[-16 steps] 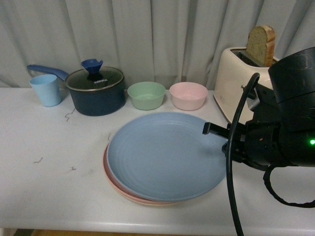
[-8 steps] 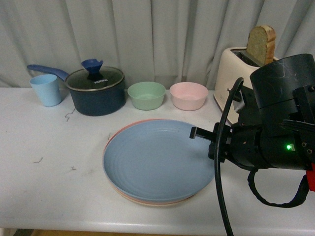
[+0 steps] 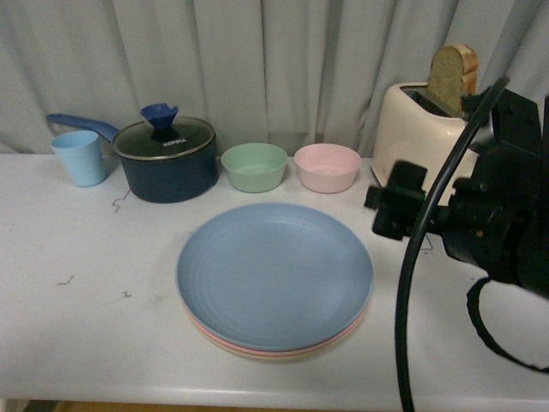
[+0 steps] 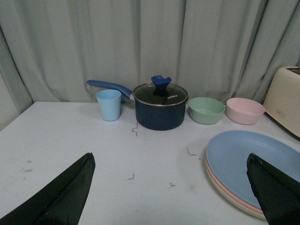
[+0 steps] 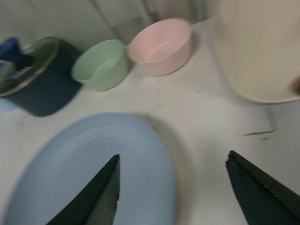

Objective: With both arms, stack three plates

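The light blue plate lies on top of a stack in the middle of the table. The pink plate's rim and the cream-beige plate's rim show under its near edge. The stack also shows in the left wrist view and the right wrist view. My right gripper is open and empty, above the table just right of the stack. My left gripper is open and empty, over bare table left of the stack; it is out of the front view.
Along the back stand a light blue cup, a dark blue lidded pot, a mint bowl, a pink bowl and a cream toaster holding a bread slice. A curtain hangs behind the table.
The blue plate slid left and settled squarely on the stack. My right gripper has let it go and pulled back to the right and upward.
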Tool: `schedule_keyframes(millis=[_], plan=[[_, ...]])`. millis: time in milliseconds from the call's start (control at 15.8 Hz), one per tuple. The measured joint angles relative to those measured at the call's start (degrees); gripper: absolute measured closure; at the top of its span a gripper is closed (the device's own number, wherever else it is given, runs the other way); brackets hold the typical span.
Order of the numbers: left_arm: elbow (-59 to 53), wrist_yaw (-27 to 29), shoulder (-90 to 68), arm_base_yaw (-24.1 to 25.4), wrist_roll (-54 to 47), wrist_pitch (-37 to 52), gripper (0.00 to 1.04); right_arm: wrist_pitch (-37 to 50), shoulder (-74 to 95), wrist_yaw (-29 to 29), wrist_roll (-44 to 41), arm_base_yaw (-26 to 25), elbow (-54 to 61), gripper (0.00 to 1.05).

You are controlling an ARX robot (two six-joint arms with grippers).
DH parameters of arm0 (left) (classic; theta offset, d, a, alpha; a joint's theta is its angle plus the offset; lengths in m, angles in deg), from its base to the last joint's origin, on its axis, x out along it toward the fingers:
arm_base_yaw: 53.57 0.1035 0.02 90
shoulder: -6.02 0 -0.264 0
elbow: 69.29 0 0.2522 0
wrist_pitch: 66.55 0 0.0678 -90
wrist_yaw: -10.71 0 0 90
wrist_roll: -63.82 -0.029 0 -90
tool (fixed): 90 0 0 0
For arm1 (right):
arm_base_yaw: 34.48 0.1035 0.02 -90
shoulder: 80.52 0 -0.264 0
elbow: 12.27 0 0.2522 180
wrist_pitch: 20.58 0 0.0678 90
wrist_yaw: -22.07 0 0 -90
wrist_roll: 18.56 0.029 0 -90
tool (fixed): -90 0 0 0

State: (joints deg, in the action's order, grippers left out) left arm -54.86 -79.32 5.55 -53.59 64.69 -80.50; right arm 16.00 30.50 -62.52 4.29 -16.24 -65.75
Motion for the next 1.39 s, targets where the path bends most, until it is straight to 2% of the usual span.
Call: schedule_keyframes(millis=[63,126,190,443,569,632,759,1328,1391], plan=[[-0.02,0.20,0.00,0.04,-0.02,-0.09,0.07,16.96,-1.07,8.66,-13.55,-2.12,13.11,0.58],[-0.02,0.02,0.00,0.04,-0.02,-0.02,0.07,24.17,-16.02,6.21,-21.11,-6.86,22.21,0.96],[-0.02,0.04,0.00,0.04,0.00,0.00,0.07,22.97,-17.92,5.07,-21.86,-7.91,25.68,1.03],[-0.02,0.04,0.00,0.04,-0.02,0.00,0.07,20.33,-32.94,1.64,-22.47,-11.67,32.79,1.03],[-0.02,0.04,0.00,0.04,-0.02,0.00,0.07,14.78,-40.02,-0.13,-22.49,-12.79,35.63,1.03],[-0.02,0.04,0.00,0.04,-0.02,0.00,0.07,9.18,-45.35,-0.57,-22.49,-13.55,35.93,1.03],[-0.02,0.04,0.00,0.04,-0.02,0.00,0.07,0.85,-56.41,-4.76,-22.51,-18.10,36.39,1.03],[-0.02,0.04,0.00,0.04,-0.02,0.00,0.07,-22.43,-82.93,-5.31,-22.51,-18.25,39.06,1.03],[-0.02,0.04,0.00,0.04,-0.02,0.00,0.07,-22.95,-83.56,-5.33,-22.51,-18.25,39.06,1.03]])
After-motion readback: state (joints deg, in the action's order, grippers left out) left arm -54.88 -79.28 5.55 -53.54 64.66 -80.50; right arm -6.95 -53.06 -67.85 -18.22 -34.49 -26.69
